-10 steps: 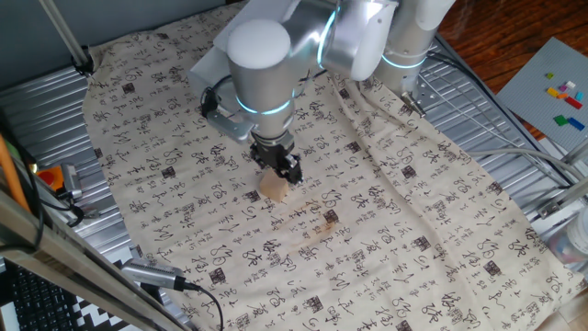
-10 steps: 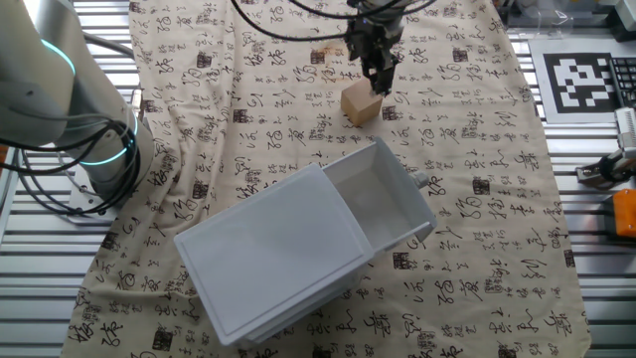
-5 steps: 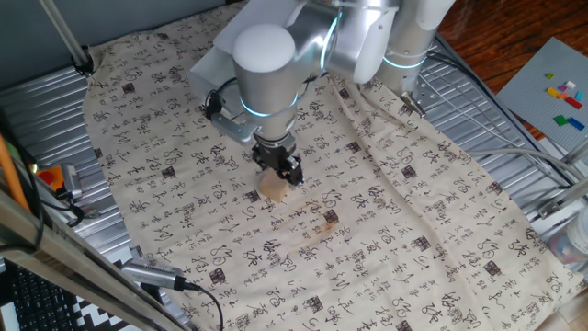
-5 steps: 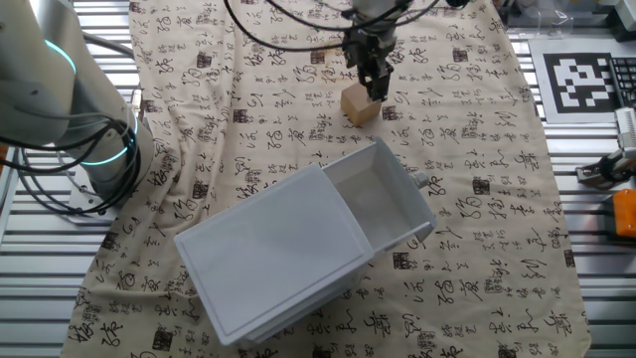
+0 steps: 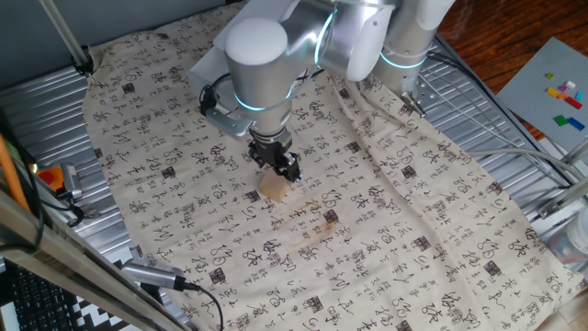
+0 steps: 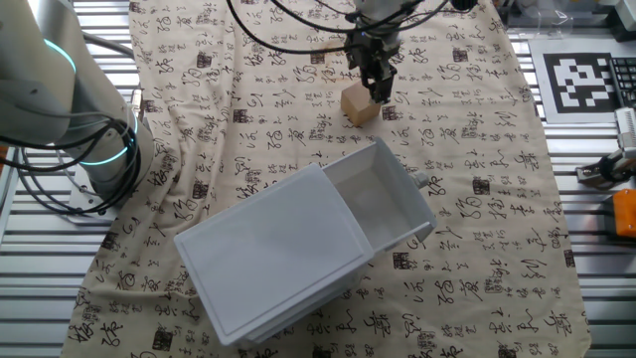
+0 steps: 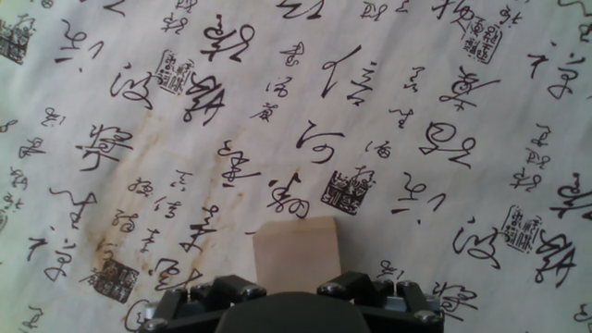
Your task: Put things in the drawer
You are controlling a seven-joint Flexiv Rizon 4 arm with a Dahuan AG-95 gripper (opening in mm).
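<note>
The pale tan wooden block (image 5: 274, 188) lies on the printed cloth, also seen in the other fixed view (image 6: 360, 104) and at the bottom of the hand view (image 7: 296, 248). My gripper (image 5: 283, 172) hangs just above and beside the block (image 6: 378, 89), not holding it. In the hand view the gripper (image 7: 294, 282) has its two black finger mounts standing apart, wider than the block between them. The drawer (image 6: 405, 194) of the white cabinet (image 6: 278, 259) is pulled out and empty, its knob (image 6: 422, 182) facing right, a short way in front of the block.
A brownish stain (image 5: 322, 223) marks the cloth near the block, also in the hand view (image 7: 102, 203). Tiny coloured toy bricks (image 5: 565, 97) lie on a grey sheet at the far right. The arm's base (image 6: 60, 89) stands at the left. Metal slats surround the cloth.
The gripper has shifted slightly over the block. The block and the drawer have not moved.
</note>
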